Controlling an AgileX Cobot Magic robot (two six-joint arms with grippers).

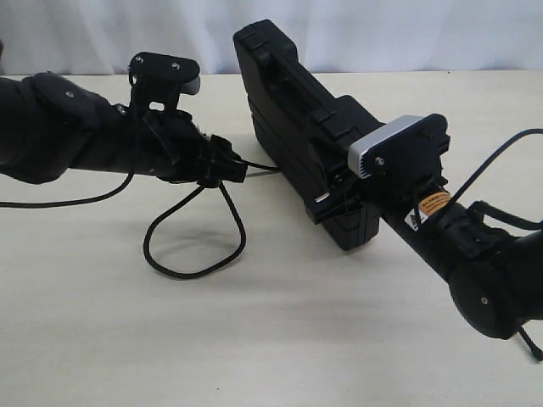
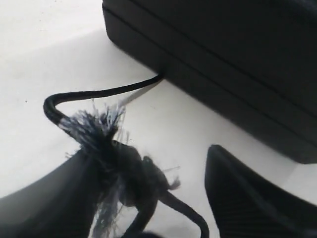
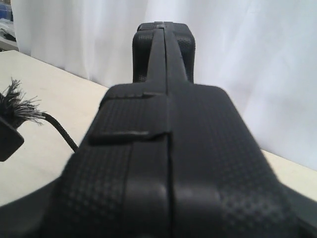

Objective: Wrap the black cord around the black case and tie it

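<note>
The black case (image 1: 288, 110) stands on its long edge on the table, running from the back middle towards the front right. My right gripper (image 1: 335, 199) clamps its near end; in the right wrist view the case (image 3: 168, 124) fills the frame between the jaws of that gripper (image 3: 168, 218). The black cord (image 1: 146, 246) runs from under the case (image 2: 237, 59) to my left gripper (image 1: 229, 165) and drops into a loop on the table. My left gripper (image 2: 148, 153) stands open, the cord's frayed tuft (image 2: 91, 126) resting against one finger (image 2: 49, 198).
The cream table (image 1: 297, 339) ends at a white curtain (image 1: 382, 34) behind. A glossy arm cable (image 1: 51, 203) trails off to the left, and another cable (image 1: 492, 161) arcs above the right arm. The cord's tuft (image 3: 15, 106) shows beside the case.
</note>
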